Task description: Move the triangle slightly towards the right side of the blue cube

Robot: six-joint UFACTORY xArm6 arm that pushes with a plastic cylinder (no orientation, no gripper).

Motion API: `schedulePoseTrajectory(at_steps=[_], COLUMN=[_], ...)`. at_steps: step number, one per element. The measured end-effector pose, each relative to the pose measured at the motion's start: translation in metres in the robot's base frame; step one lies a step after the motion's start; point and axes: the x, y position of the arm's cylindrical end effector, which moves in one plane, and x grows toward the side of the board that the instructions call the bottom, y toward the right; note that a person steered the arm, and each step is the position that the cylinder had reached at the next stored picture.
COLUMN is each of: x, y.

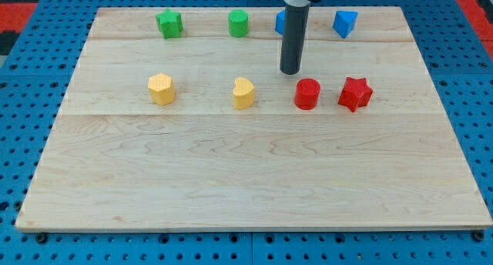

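Observation:
A blue block (281,21), partly hidden behind my rod, sits near the view's top; its shape cannot be made out. A second blue block (345,23), wedge-like, lies to its right. My tip (290,71) rests on the board below the hidden blue block and just above the red cylinder (306,93), touching neither.
A green star-like block (169,24) and a green cylinder (239,23) lie along the top. A yellow hexagonal block (161,88), a yellow heart-like block (243,92) and a red star (355,93) lie in the middle row. The wooden board (246,180) sits on a blue pegboard.

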Motion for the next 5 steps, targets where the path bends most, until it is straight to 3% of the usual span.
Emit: schedulePoseTrajectory(at_steps=[5], x=[0.000], y=[-0.034])
